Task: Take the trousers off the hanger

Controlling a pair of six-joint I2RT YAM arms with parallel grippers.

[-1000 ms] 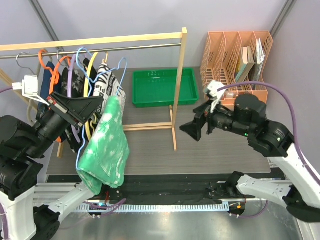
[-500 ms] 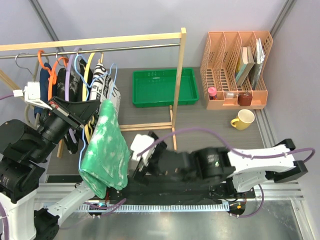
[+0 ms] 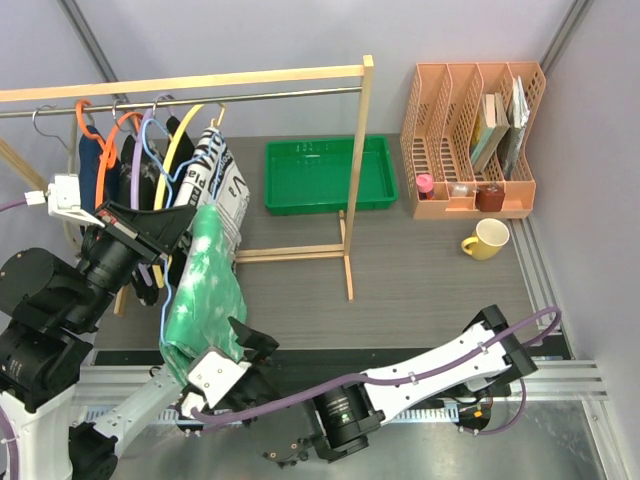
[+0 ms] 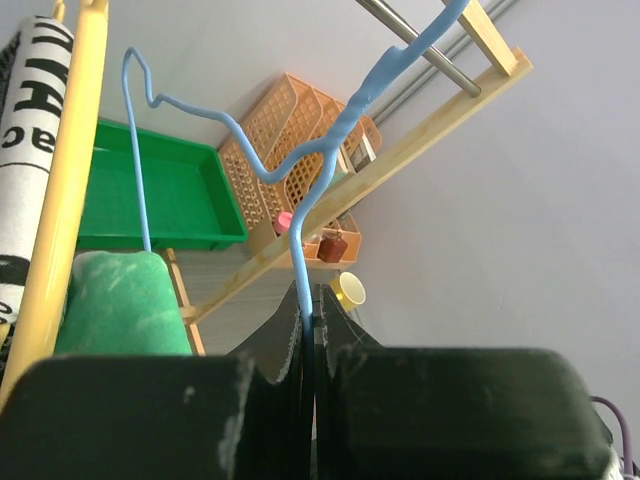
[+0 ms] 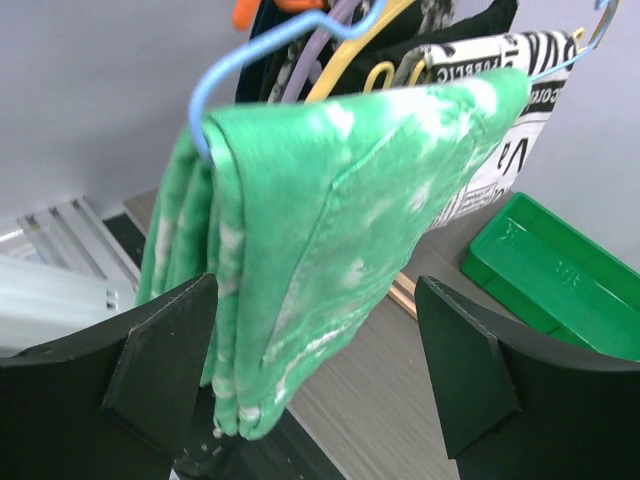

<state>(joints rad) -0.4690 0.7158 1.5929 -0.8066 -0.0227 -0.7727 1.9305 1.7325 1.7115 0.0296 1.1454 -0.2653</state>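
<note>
Left gripper (image 4: pixel 308 305) pinched tight on the hanger (image 4: pixel 304 250) wire, which runs up from its fingertips. Right gripper (image 5: pixel 316 340) has its jaws spread wide. The trousers (image 5: pixel 330 190) hang folded over the hanger just ahead, between its fingers (pad contact unclear), not clamped.

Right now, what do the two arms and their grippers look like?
The left arm is bulky black with white lower parts; the right arm has white links, black joints and a purple cable. The left gripper and right gripper both have black wedge-shaped fingers, with a white block behind each.
</note>
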